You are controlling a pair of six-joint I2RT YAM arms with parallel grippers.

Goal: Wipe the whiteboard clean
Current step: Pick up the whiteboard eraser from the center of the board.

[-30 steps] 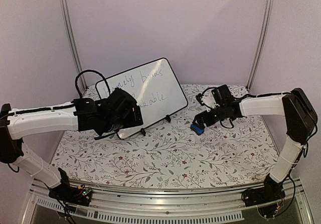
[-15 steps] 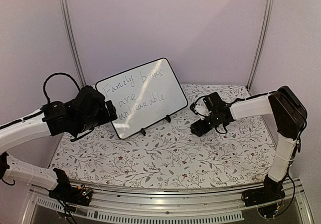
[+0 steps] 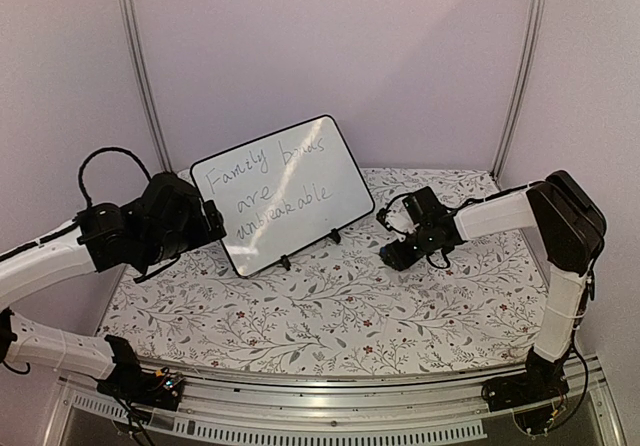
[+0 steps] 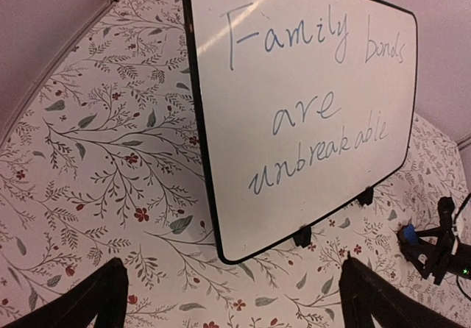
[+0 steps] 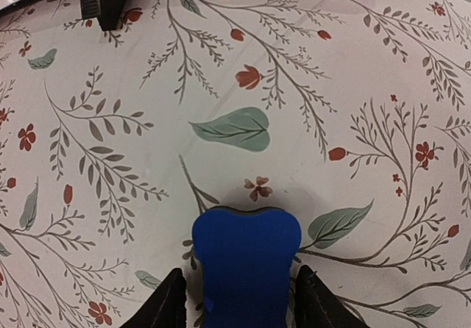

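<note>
Toward 11 o'clock on the worktop (image 3: pixel 330 311), the whiteboard (image 3: pixel 285 194) stands tilted back on its clip feet (image 4: pixel 302 236), with dark handwriting across its face. Out at 2 o'clock the right gripper (image 5: pixel 243 309) straddles the blue eraser (image 5: pixel 246 251), its fingers close against both long sides. Whether they pinch it yet I cannot tell, as the contact lines lie in shadow. To do this pickup well, I judge, squeeze the block squarely across its middle, firmly enough that it will not twist under wiping pressure, then lift straight up before swinging toward the board. At 9 o'clock the left gripper (image 4: pixel 235 302) hangs spread wide, holding nothing, facing the board; it could steady the rim. Count: one whiteboard, one eraser, two clip feet, two grippers, three lines of writing.
</note>
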